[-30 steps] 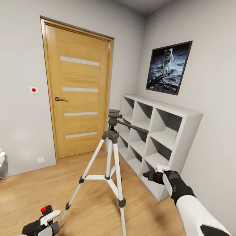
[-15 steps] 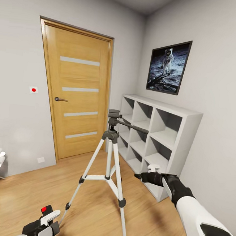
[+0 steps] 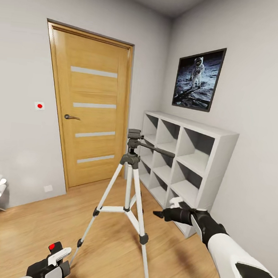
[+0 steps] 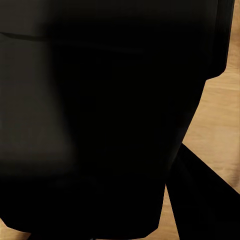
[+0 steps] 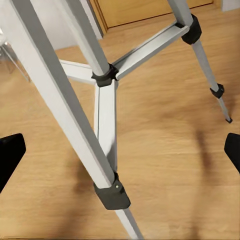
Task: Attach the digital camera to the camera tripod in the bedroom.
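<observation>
We've got our right claw [image 3: 162, 208] spread wide beside the tripod [image 3: 128, 185] mid-frame, left claw [image 3: 53, 260] bottom left, can't tell its grip.

Right end effector [image 3: 162, 211] spread wide; camera tripod [image 3: 128, 185] legs just ahead block passage. Cube shelf [image 3: 188, 161] close behind. Open floor [image 3: 177, 263] below.

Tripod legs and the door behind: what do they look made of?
The camera tripod legs look like silver-white painted or anodised metal tubing, going by their smooth, even sheen; the collars and feet look like matte black plastic. The door looks like oak-toned wood or veneer with visible grain, pale inset strips and a dark metal handle. Being renders, this is only appearance.
</observation>
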Robot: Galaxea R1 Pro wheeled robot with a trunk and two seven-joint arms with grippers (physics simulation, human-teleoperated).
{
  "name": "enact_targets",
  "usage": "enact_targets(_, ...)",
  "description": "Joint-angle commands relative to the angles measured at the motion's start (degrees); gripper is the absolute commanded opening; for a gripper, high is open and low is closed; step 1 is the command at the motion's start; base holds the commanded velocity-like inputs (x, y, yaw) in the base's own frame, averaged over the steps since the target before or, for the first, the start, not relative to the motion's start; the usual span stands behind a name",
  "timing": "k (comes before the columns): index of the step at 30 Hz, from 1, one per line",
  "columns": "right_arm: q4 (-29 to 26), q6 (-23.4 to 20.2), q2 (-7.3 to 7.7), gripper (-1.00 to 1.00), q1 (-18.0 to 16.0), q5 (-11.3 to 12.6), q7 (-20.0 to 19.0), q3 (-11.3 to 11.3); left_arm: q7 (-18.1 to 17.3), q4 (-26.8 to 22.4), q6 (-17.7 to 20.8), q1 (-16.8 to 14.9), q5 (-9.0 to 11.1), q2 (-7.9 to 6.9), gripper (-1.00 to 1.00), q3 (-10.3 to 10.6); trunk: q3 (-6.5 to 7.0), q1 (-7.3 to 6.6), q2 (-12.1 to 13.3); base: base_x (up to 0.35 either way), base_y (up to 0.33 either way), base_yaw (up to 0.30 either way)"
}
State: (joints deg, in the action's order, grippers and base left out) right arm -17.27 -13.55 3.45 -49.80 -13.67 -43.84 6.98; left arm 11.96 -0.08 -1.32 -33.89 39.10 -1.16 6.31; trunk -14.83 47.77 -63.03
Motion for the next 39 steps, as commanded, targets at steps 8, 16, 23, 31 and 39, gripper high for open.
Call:
enact_targets(8,-0.62,-0.42,-0.02,1.00,-0.03,-1.05,-4.10,0.48,0.08,-0.01,-0.09,-0.04,0.45,0.01,-1.00,0.58,-0.08,0.00,-0.05,0.000,0.000,0.000)
enact_targets(16,-0.79,-0.44,-0.15,1.00,-0.03,-1.39,-14.91,0.49,0.07,-0.01,-0.09,-0.04,0.45,0.01,-1.00,0.58,-0.08,0.00,-0.05,0.000,0.000,0.000)
enact_targets(23,0.86,-0.39,-2.26,1.00,-0.03,-3.87,-14.44,0.49,0.06,-0.01,-0.09,-0.04,0.38,0.14,-1.00,0.63,-0.08,0.00,-0.05,0.000,0.000,0.000)
enact_targets(31,4.89,1.45,-5.08,1.00,-0.03,-4.44,-9.32,0.51,0.06,-0.01,-0.09,-0.04,0.37,0.17,-1.00,0.60,-0.08,0.00,-0.05,0.071,0.039,0.000)
enact_targets(39,5.21,2.25,-5.23,1.00,-0.03,-4.43,-8.46,0.58,0.16,-0.01,-0.09,-0.04,0.41,0.16,-1.00,0.61,-0.08,0.00,-0.05,0.048,0.034,0.000)
